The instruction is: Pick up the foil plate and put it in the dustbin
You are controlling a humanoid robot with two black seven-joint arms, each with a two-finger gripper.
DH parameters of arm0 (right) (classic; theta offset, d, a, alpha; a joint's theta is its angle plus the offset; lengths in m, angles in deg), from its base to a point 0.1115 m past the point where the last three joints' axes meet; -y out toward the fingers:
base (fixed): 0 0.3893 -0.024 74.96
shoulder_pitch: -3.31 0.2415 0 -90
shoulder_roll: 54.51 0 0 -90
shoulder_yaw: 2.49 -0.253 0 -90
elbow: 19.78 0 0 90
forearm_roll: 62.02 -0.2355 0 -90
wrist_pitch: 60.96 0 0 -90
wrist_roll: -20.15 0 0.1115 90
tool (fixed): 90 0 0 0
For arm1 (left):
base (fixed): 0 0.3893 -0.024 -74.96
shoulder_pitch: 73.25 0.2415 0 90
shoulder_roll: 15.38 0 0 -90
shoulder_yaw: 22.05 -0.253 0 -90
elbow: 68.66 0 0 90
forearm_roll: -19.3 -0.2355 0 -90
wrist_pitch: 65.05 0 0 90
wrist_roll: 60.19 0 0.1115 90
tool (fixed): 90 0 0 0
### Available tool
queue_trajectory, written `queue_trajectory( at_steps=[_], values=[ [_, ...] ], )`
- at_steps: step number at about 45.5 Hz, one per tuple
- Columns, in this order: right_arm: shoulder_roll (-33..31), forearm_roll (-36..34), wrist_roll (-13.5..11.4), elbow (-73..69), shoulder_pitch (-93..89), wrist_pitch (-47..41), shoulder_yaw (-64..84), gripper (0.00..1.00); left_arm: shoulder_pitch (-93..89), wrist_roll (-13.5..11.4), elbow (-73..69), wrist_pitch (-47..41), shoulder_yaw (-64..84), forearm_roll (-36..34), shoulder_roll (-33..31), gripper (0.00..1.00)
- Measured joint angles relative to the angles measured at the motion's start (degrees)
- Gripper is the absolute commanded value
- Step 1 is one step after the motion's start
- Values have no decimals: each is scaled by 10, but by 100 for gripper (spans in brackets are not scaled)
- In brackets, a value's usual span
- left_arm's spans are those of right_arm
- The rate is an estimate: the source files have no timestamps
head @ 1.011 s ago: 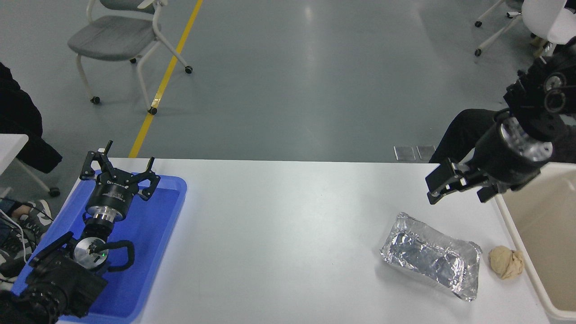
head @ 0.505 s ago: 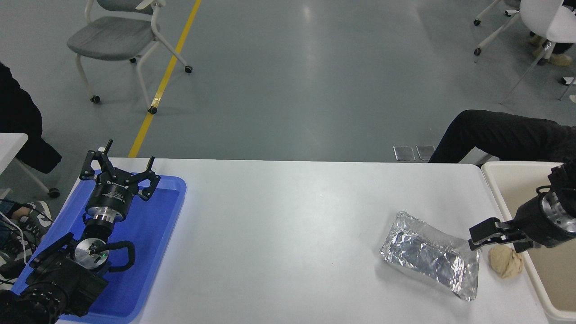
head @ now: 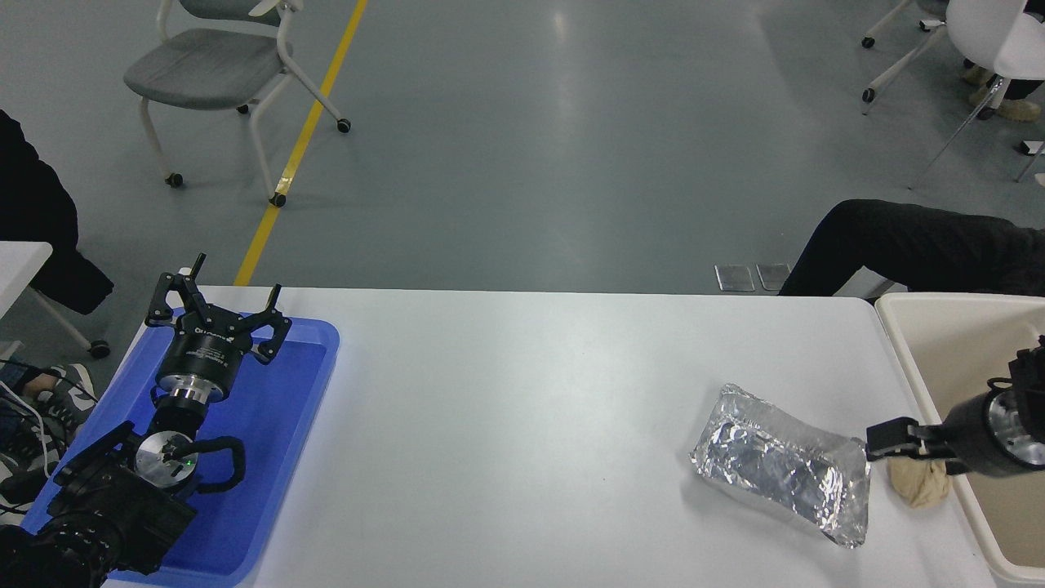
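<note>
The foil plate is a shiny, wrinkled silver tray lying on the white table at the right front. The dustbin is a large cream bin at the table's right edge, partly out of frame. My right gripper comes in low from the right across the bin's rim. Its tip is at the plate's right end, just above a tan dough-like lump. It is seen side-on, so its state is unclear. My left gripper is parked open over the blue tray at the lower left.
A flat blue tray lies at the table's left under the left arm. A seated person's dark-trousered leg is beyond the far right corner. Chairs stand on the grey floor behind.
My right arm has come down from high above the table's far right but is still well above the table. In the last half second it drew slightly right and lower, at the plate's right end.
</note>
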Motion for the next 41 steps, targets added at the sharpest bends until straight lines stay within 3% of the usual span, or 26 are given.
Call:
queue_trajectory(
  at_steps=[19,31,34,39,41],
  values=[
    [51,-25,-4,52,-88,30,-52,100,0,0,0,0,0,0,0,100],
    [73,-26,-7,81,-129,40,-69,93,0,0,0,0,0,0,0,100],
    [77,-26,-8,87,-136,42,-71,88,0,0,0,0,0,0,0,100],
    [85,-26,-8,96,-148,47,-73,71,0,0,0,0,0,0,0,100],
    [88,-26,-8,99,-152,50,-74,60,0,0,0,0,0,0,0,100]
  ],
)
